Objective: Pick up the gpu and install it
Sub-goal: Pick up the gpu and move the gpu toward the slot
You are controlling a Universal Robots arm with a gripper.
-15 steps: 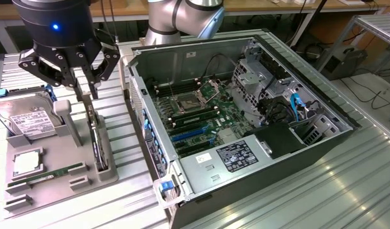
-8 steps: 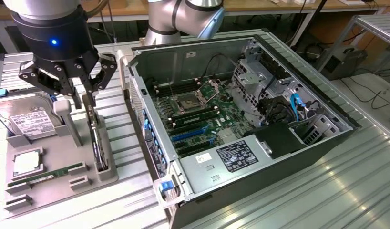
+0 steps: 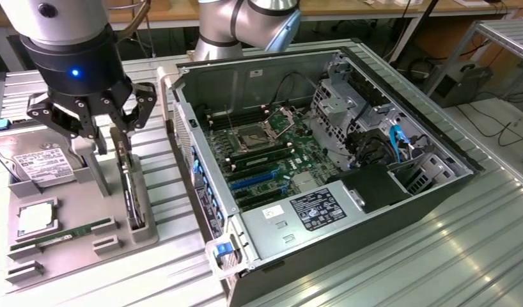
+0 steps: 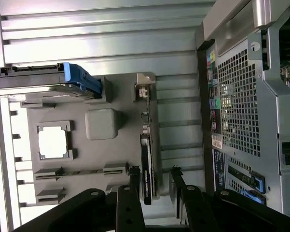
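Observation:
The gpu (image 3: 129, 185) is a thin dark card standing on edge in a slot of the grey parts tray (image 3: 151, 233). My gripper (image 3: 108, 128) hangs just above the card's upper end, its black fingers spread and open. In the wrist view the gpu (image 4: 147, 169) shows edge-on with its silver bracket (image 4: 145, 89) at the far end. There it runs between the two fingers of my gripper (image 4: 154, 170), closer to one fingertip (image 4: 134, 175). Nothing is gripped.
On the tray lie a silver hard drive (image 3: 39, 163), a square processor (image 3: 36, 217) and a green memory stick (image 3: 61, 236). The open computer case (image 3: 415, 185) lies to the exterior view's right, with blue slots (image 3: 253, 182) on its motherboard. Its rear panel (image 4: 241, 106) is close beside the tray.

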